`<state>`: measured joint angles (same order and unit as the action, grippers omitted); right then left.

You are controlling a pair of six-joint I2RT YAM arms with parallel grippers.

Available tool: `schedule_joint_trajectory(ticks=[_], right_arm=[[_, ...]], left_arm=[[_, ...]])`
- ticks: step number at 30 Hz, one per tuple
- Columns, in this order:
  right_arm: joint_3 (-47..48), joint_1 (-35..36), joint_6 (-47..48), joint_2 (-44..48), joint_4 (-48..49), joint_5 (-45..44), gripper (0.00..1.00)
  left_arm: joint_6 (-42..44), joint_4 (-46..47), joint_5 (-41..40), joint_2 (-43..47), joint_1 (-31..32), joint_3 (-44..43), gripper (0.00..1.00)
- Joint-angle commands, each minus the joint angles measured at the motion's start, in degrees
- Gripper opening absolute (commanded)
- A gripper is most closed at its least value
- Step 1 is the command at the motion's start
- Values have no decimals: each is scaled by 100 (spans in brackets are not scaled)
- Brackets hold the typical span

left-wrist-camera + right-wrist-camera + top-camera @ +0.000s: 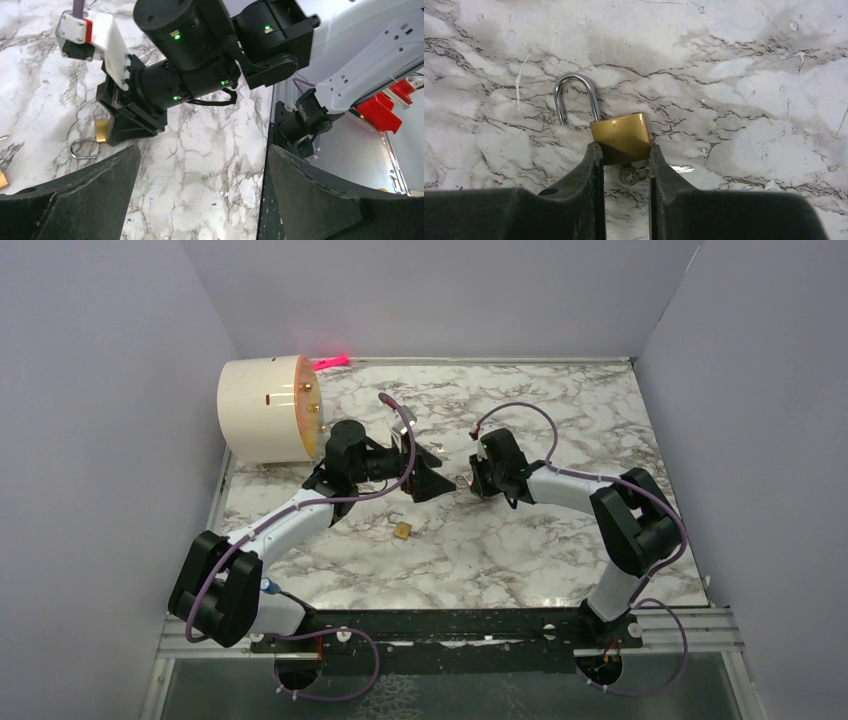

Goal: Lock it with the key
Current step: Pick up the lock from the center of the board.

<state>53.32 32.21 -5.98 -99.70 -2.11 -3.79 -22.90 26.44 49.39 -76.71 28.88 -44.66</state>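
**Right fingers on the brass padlock, shackle open**

My right gripper [625,150] has its two fingers pressed against the sides of the padlock [620,135], pinching the lower part of its brass body. The padlock lies flat on the marble table [749,75], with its shackle [574,95] pointing away from my wrist. The shackle is open: one leg goes into the body, and the other ends free beside it, above the tabletop. Between my fingers, just below the body, I see a small silver key [631,175] with a ring. The body covers its end, so I cannot tell whether it sits in the keyhole.

My left gripper [204,150] is spread wide and holds nothing. It hangs over bare marble and faces my right wrist. In its view the padlock shows under my right fingers, shackle sticking out to the side.

From above, a second padlock [402,530] lies on the table on the near side of both grippers, apart from them.
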Motion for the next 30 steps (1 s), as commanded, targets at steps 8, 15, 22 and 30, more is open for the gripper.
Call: schedule_joint_trajectory(ticks=[8, 15, 22, 30], right_arm=[[117, 15, -318, 571, -430, 1093, 13], [149, -174, -536, 1057, -334, 2698, 13], [176, -523, -702, 1552, -482, 3812, 13], [460, -550, -416, 2079, -944, 4226, 15]], left_arm=[[297, -120, -1071, 491, -3, 381, 99], [399, -171, -784, 698, -158, 425, 94], [52, -174, 773, 702, -832, 150, 86], [-1157, -216, 1777, -59, -1132, -355, 82]])
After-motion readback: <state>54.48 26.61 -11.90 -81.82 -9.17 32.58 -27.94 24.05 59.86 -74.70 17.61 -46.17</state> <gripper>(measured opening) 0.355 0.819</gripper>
